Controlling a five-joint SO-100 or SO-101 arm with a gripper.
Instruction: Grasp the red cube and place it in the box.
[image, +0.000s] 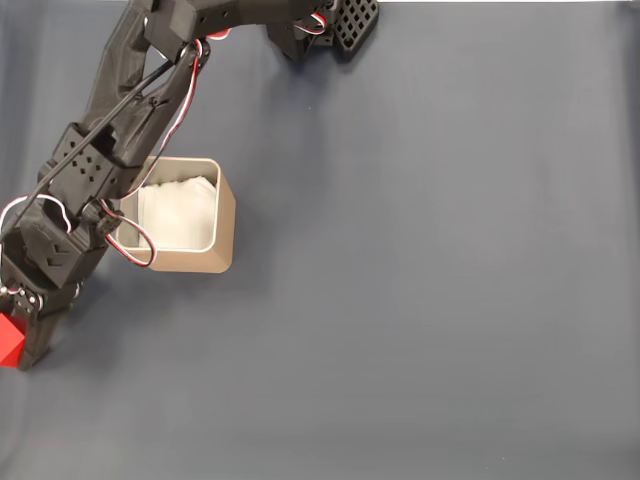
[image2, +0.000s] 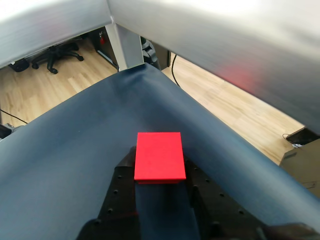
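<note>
— Red cube (image: 10, 341): where is it?
— At the far left edge of the fixed view, cut off by the frame, clamped between the fingers of the gripper (image: 16, 345). In the wrist view its top face (image2: 159, 156) sits between the two black fingers (image2: 122, 172).
— And the box (image: 190, 262)?
— On the dark blue cloth (image: 430, 280), up and to the right of the cube. The arm (image: 110, 130) hides its left wall; white paper (image: 185, 212) shows inside.
</note>
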